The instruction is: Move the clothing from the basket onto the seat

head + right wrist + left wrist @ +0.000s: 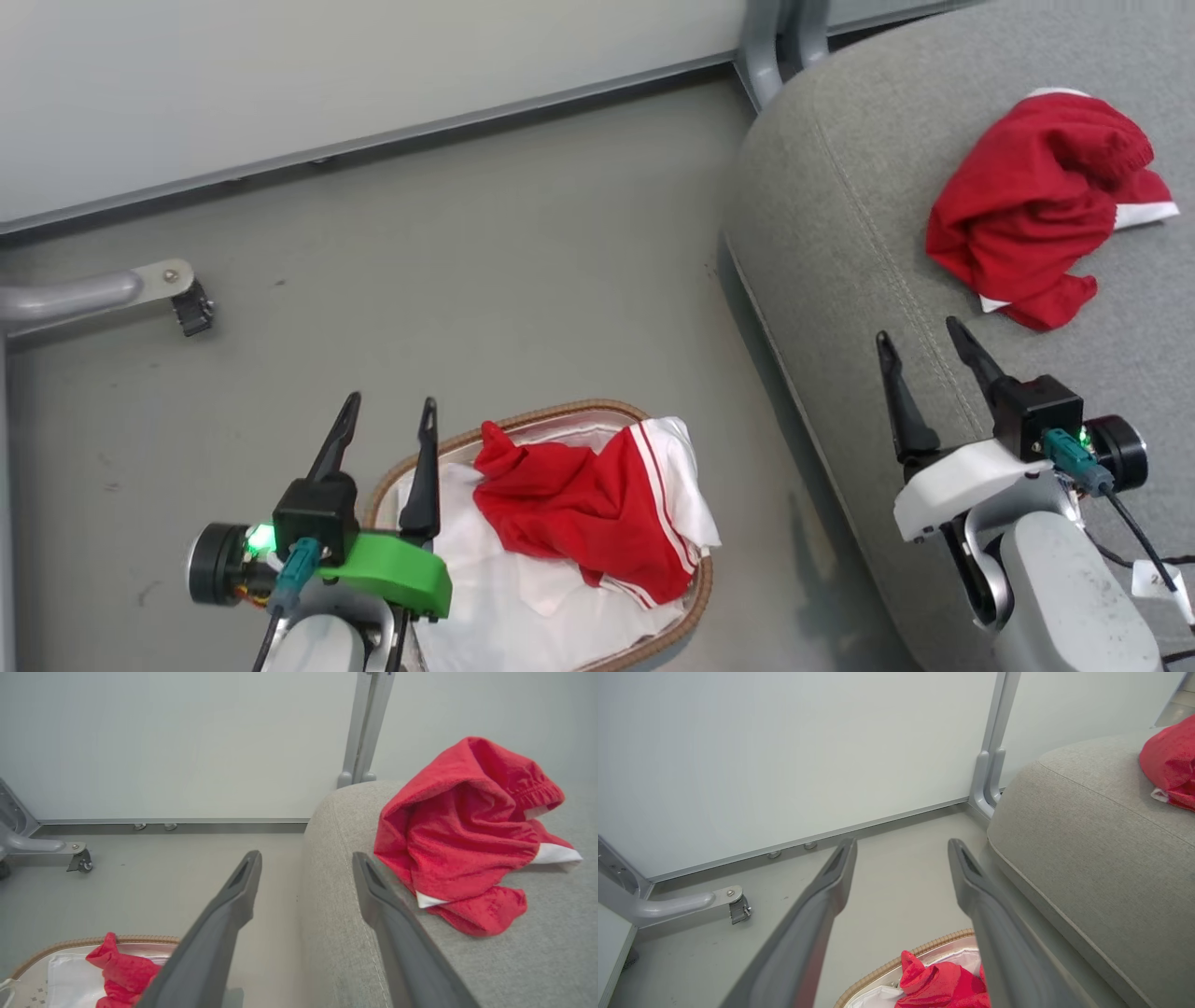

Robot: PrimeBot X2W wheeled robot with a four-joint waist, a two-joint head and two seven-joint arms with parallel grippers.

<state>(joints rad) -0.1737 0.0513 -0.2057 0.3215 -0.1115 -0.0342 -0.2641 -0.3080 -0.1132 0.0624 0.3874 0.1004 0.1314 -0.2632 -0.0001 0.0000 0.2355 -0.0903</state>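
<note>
Head view: both are spread wide with nothing in them, the left pincer hanging by the basket where one red garment sits bunched on the white liner, and the right pincer over the seat edge near the other red garment, so I'd say half done. Left wrist view peeks between its open fingers down at the basket, not lined up for a grab. Right wrist view has the seat garment lying loose beside its fingers.

Green shell on the left gripper at seven o'clock, white on the right gripper at four; both show black fingers and teal plugs.
</note>
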